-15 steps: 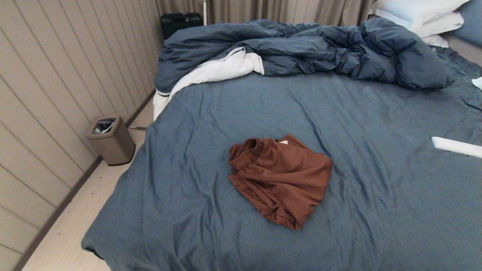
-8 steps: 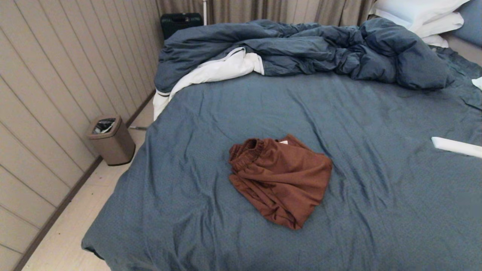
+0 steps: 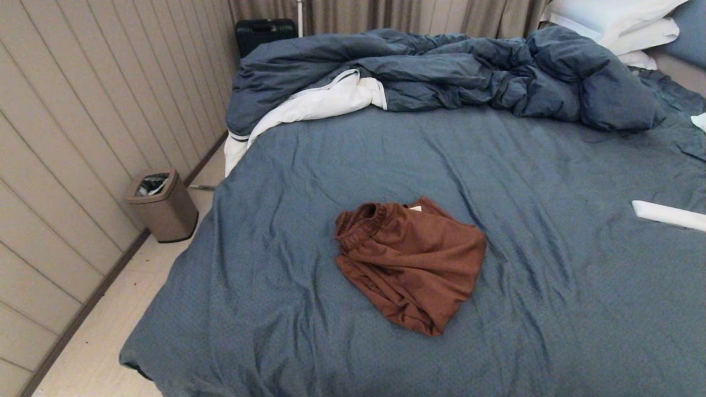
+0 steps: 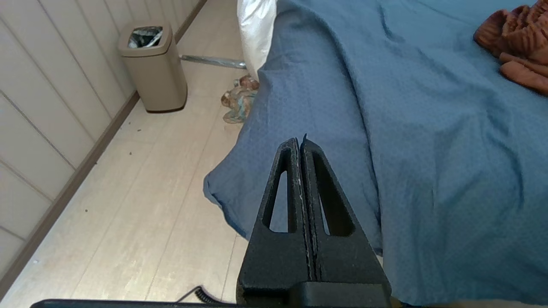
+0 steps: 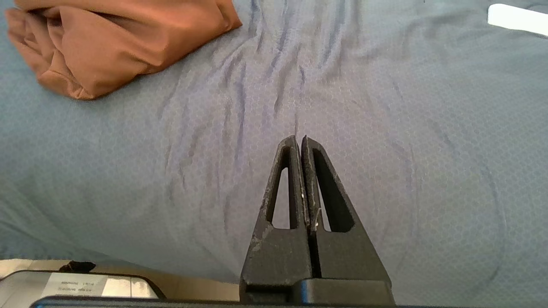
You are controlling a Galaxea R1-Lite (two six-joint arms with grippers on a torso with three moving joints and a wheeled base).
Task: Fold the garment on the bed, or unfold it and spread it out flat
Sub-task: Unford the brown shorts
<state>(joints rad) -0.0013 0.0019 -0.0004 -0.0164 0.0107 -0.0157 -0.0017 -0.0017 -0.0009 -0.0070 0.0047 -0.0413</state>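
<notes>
Roughly at the middle of the bed [image 3: 551, 309], the shorts [image 3: 411, 264] lie in a crumpled heap on the blue sheet, gathered waistband toward the duvet [image 3: 441, 71], well apart from the bin [image 3: 162, 207] on the floor. Neither arm shows in the head view; in the wrist views the left gripper [image 4: 299, 143] hangs above the bed's near corner and the right gripper [image 5: 299, 143] over bare sheet, each with its jaws pressed together on nothing.
</notes>
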